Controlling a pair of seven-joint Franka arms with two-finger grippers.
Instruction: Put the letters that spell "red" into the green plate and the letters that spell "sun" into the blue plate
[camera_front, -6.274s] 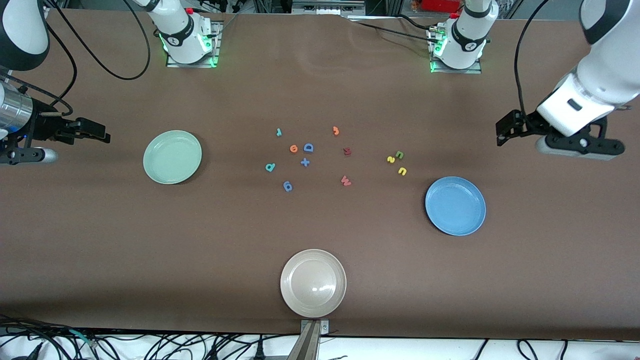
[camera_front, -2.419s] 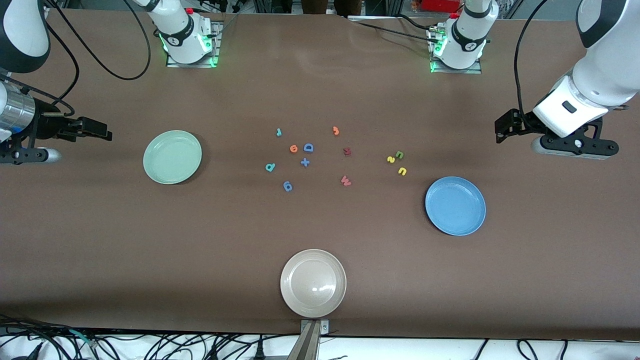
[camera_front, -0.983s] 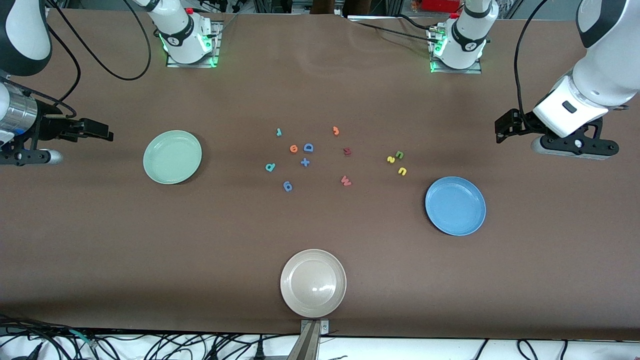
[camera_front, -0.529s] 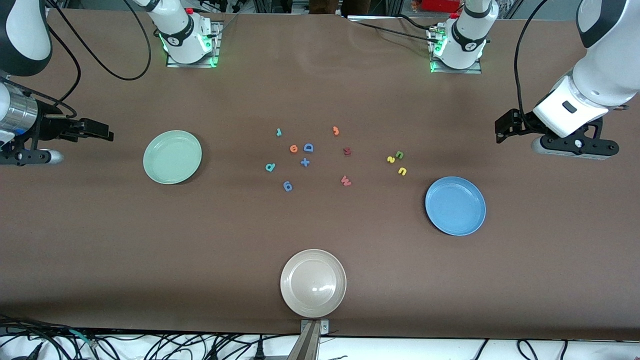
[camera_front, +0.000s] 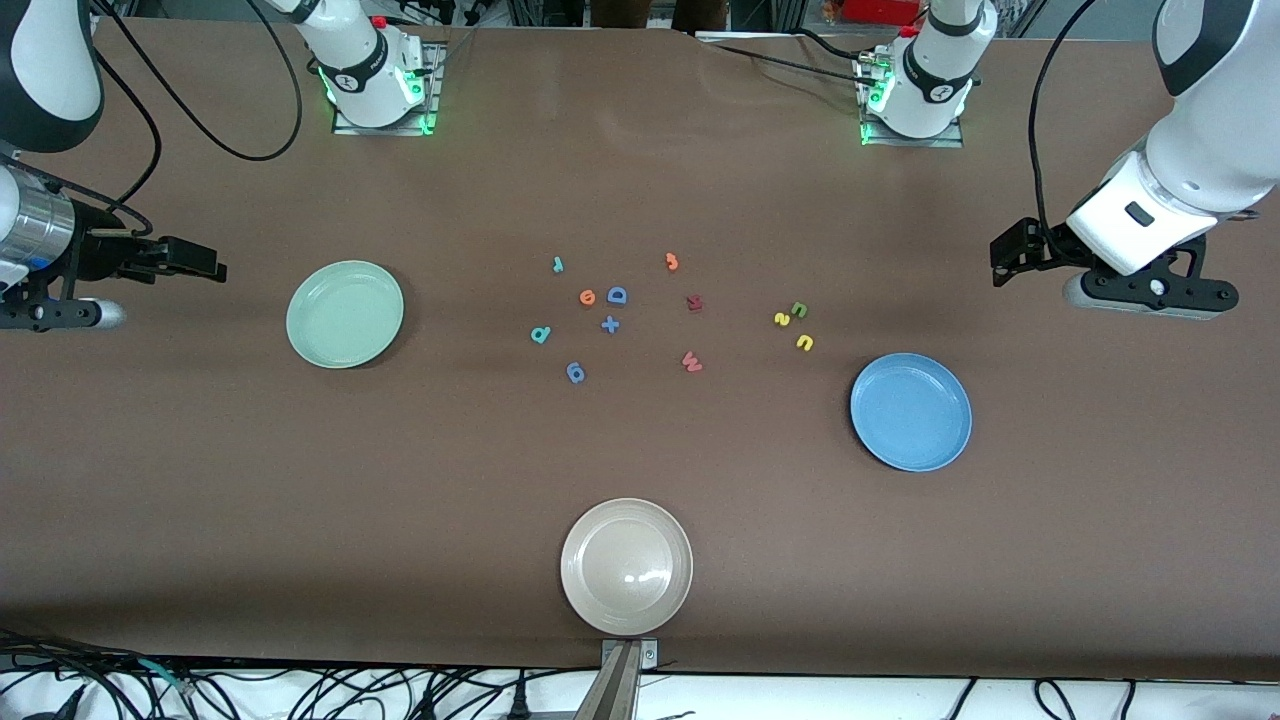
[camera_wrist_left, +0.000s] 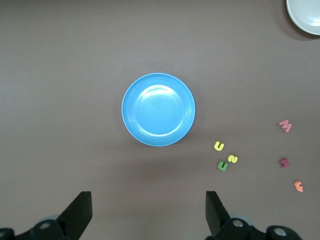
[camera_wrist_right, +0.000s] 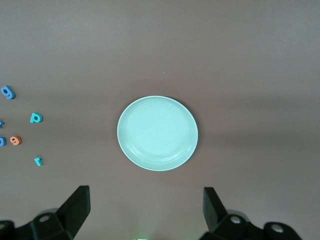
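A: Anything moving since a second ago? Barely. The left gripper (camera_wrist_left: 146, 212) hangs with its fingers spread wide and nothing between them, up over the table's end on the left arm's side of the blue plate (camera_front: 911, 412), just where it was a moment back.

B: Same with the right gripper (camera_wrist_right: 145, 210): released, empty, holding station past the green plate (camera_front: 345, 314) toward the right arm's end. Both arms are waiting.

A: So no letter has shifted. The yellow "s" (camera_front: 782, 319), green "n" (camera_front: 799, 310) and yellow "u" (camera_front: 805, 343) sit clustered on the table, farther from the front camera than the blue plate, near it.

B: And the teal "r" (camera_front: 558, 265), orange "e" (camera_front: 587, 297) and teal "d" (camera_front: 541, 335) lie well apart from the green plate, toward mid-table.

A: Both plates empty. My read: sorting hasn't begun, all six picks remain.
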